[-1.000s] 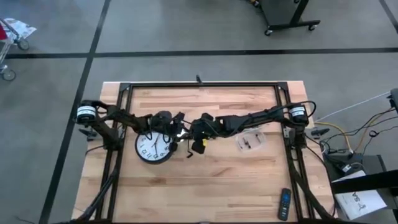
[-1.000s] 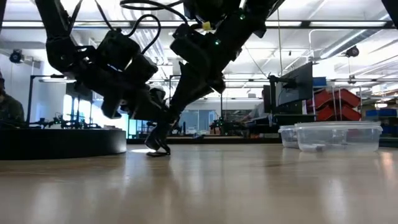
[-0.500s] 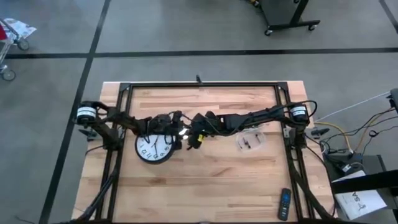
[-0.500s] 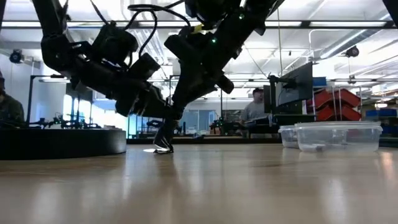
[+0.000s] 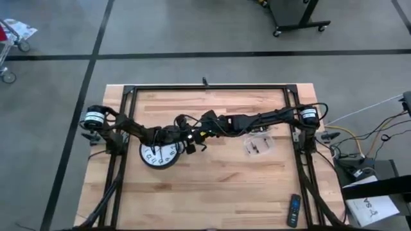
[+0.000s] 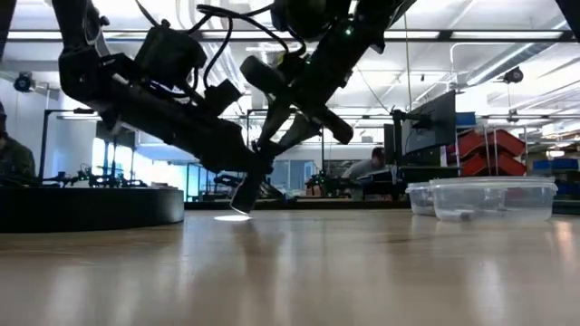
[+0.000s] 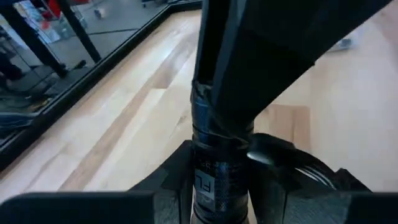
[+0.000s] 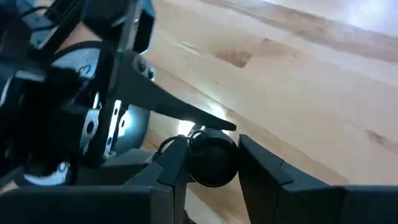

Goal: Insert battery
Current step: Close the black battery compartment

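Wooden butcher-block planks form the worktop [image 5: 218, 192], which is ringed by a black metal frame. Both dark arms reach inward from the left and right edges and meet a little left of the middle.

The left gripper [image 7: 221, 163] sits low over the wood, just beside the rim of the wall clock [image 5: 156, 156] on the side facing the worktop's middle. The clock lies face up, its white dial and black numerals showing, nearer the left edge than the right. In the left wrist view the fingers [image 7: 177, 171] are pressed in on a dark cylinder with pale lettering on its wrap, the flashlight [image 7: 214, 180]. It stands up between them, and its far end runs into the black body of the other arm.

The right gripper [image 8: 208, 155] comes in from the opposite side, tilted steeply down, so that the two tips crowd together above the wood in the low view. The right wrist view shows a round dark end sitting squarely in that gripper. Whether it is squeezed there or only flanked cannot be told.

A clear plastic container [image 5: 259, 147] rests right of the middle, well apart from the grippers. A remote control [image 5: 293, 210] lies near the front right corner.
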Motion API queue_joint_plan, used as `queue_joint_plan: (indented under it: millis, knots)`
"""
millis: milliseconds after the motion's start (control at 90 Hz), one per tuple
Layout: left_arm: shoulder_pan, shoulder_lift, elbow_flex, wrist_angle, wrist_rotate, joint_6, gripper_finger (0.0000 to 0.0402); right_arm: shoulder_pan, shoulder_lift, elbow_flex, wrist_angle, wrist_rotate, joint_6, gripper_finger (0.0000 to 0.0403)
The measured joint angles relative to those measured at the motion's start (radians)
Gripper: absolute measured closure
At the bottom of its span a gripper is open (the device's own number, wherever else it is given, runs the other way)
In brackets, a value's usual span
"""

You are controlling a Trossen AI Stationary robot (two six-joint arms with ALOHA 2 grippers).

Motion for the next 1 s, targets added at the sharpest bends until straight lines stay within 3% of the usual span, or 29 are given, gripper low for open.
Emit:
queue_joint_plan:
  millis: [267,411,800,1000]
  knots:
    - [-0.01,0.048,-0.006,0.071,-0.019,0.011,0.0308,-0.004,0.003,-0.002,-0.014,-0.008,0.244,0.0311]
    - [-0.015,0.048,-0.007,0.078,-0.018,0.015,0.0308,-0.003,0.003,-0.002,-0.018,-0.011,0.28,0.031]
    - [-0.015,0.046,-0.017,0.128,0.008,0.005,0.0309,-0.003,-0.055,-0.004,-0.114,-0.048,0.095,0.0219]
    - [-0.015,0.046,-0.019,0.12,0.086,0.006,0.0309,-0.009,-0.141,-0.004,-0.13,-0.178,-0.227,0.0179]
